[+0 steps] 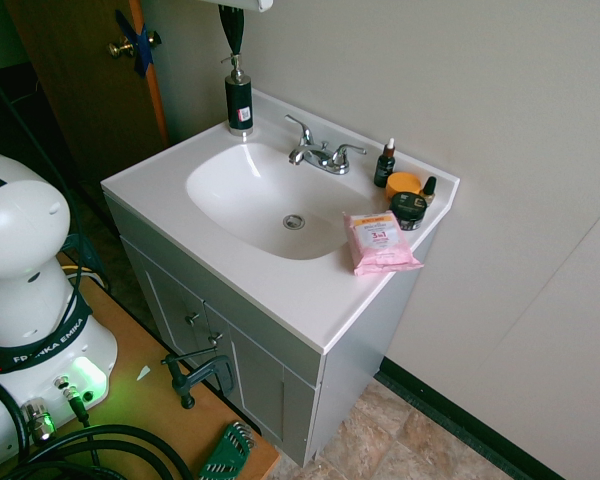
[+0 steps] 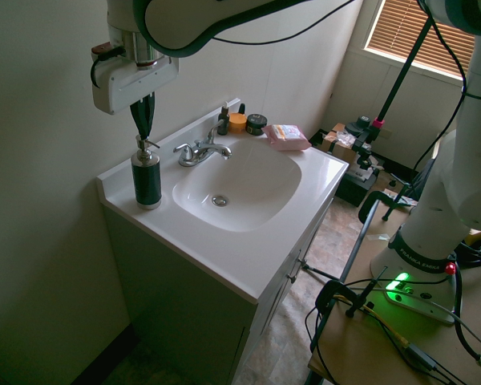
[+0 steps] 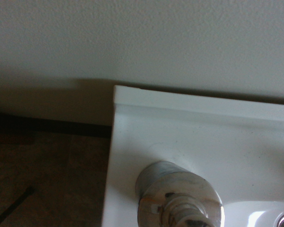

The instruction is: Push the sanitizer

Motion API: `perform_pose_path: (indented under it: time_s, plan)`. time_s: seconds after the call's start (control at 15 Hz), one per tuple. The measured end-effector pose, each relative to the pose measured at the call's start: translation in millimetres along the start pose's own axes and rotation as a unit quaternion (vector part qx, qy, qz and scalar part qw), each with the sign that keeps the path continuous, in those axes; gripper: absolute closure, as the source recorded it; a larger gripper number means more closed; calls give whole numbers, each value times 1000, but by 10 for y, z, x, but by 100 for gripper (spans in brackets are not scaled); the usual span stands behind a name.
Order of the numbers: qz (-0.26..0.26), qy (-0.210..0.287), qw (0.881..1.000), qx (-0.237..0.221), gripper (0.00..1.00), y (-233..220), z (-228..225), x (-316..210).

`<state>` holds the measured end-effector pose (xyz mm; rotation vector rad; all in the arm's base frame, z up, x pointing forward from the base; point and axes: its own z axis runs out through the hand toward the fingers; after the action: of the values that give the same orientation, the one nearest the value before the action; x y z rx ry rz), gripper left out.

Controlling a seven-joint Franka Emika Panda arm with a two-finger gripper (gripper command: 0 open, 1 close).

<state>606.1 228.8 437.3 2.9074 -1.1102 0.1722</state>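
The sanitizer, a tall black pump bottle with a silver head and a red-white label, stands upright on the back corner of the white sink counter. The second exterior view shows the sanitizer at the counter's left rear corner. My gripper hangs straight above it, fingers shut together and pointing down, their tips just over the pump head. My gripper shows the same way in the first exterior view. From above, the wrist view catches the silver top of the sanitizer beside the counter's corner.
A chrome faucet stands behind the basin. At the far end lie a pink wipes pack, an orange-lidded jar, a dark jar and a small dropper bottle. The wall runs close behind the counter.
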Motion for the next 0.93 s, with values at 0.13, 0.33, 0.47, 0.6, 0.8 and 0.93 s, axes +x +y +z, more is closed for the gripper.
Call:
perform_pose_path:
  time_s: [0.13, 0.33, 0.47, 0.6, 0.8, 0.93]
  plan:
    - [0, -1, 1000, -3, 100, 2, 39, -8]
    - [-1, -2, 1000, -5, 100, 11, 86, -18]
    - [-2, -1, 1000, -6, 100, 14, 125, -35]
    - [-4, 2, 1000, -5, 100, 9, 128, -41]
    - [-2, 3, 1000, -3, 100, 21, 100, -24]
    - [4, 1, 1000, 9, 100, 59, -35, 4]
